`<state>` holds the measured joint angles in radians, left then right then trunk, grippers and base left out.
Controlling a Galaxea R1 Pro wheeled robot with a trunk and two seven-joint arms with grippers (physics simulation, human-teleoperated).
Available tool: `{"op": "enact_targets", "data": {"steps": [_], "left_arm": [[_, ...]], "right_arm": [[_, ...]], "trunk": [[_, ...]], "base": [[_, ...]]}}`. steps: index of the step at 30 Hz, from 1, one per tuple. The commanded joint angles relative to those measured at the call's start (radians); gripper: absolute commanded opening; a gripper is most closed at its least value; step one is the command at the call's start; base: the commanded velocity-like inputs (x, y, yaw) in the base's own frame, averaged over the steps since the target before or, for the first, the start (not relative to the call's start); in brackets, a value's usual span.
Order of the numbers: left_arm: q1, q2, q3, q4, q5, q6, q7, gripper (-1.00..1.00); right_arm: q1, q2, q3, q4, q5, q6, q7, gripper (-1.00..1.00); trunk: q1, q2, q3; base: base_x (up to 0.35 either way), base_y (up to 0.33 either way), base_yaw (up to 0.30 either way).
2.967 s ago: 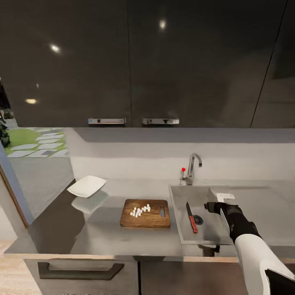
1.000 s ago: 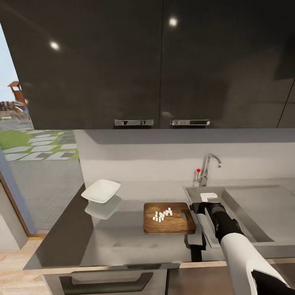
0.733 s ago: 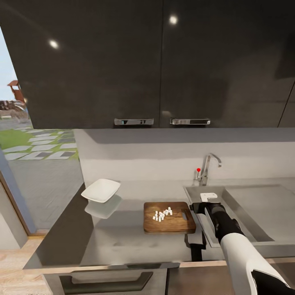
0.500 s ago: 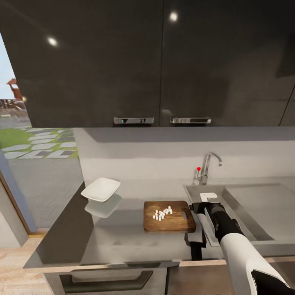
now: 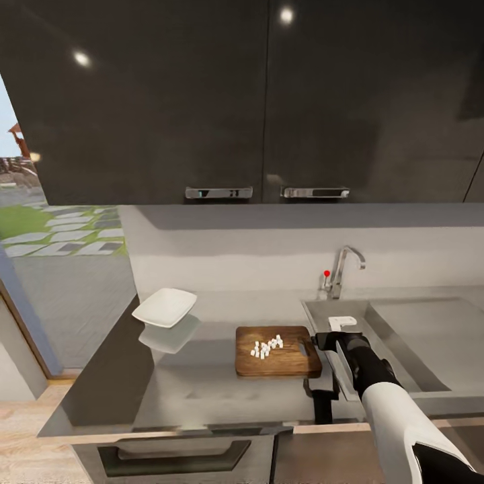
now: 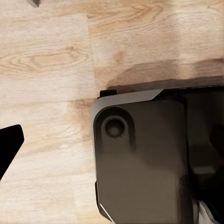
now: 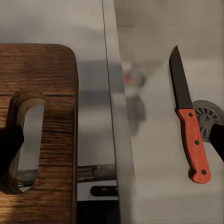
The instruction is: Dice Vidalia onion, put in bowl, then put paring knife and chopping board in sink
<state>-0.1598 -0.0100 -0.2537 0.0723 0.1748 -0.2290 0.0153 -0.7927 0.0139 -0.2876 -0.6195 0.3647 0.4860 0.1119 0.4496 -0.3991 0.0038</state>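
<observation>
Where the long grey metallic countertop (image 5: 202, 383) runs beneath dark glossy wall cabinets (image 5: 269, 101), the rectangular stainless-steel sink (image 5: 403, 336) is set into its right part, with a curved chrome faucet (image 5: 344, 269) behind it; inside the basin the small paring knife with red handle and dark pointed blade (image 7: 189, 126) lies flat on the floor, its handle just beside the round drain (image 7: 205, 116); the rectangular brown wooden chopping board (image 5: 277, 351) lies on the countertop just beside the sink's edge, slot handle hole (image 7: 25, 135) towards the sink, and carries the Vidalia onion as a cluster of tiny white cubes (image 5: 267, 346); the small shallow white bowl with squarish flared rim (image 5: 165, 307) stands well apart to the board's left, and whether anything lies in it cannot be told; the right gripper (image 5: 321, 340) hovers over the sink's edge by the board's handle end, its dark fingertips (image 7: 9, 144) spread wide, one over the slot and the other over the basin, holding nothing; the left wrist view shows pale wooden floor (image 6: 51, 60) and a dark part of the robot's body (image 6: 140, 158); the left gripper's opening cannot be told.
</observation>
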Motion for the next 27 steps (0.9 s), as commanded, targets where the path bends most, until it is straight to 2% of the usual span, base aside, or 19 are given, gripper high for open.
{"op": "enact_targets", "data": {"steps": [1, 12, 27], "left_arm": [[-0.001, -0.001, -0.009, 0.004, 0.008, -0.007, 0.002, 1.00], [-0.001, -0.001, -0.009, 0.004, 0.008, -0.007, 0.002, 1.00], [-0.001, -0.001, -0.009, 0.004, 0.008, -0.007, 0.002, 1.00]], "right_arm": [[0.000, 0.001, -0.007, -0.002, 0.010, 0.003, 0.009, 1.00], [0.000, 0.003, -0.005, -0.002, 0.011, 0.003, 0.009, 1.00], [0.000, 0.003, -0.004, -0.001, 0.011, 0.003, 0.009, 1.00]], "trunk": [[0.000, -0.001, -0.002], [0.000, -0.001, -0.018], [0.000, -0.001, -0.023]], "base": [[0.000, 0.000, 0.000], [0.052, 0.000, 0.000], [0.008, 0.000, 0.000]]}}
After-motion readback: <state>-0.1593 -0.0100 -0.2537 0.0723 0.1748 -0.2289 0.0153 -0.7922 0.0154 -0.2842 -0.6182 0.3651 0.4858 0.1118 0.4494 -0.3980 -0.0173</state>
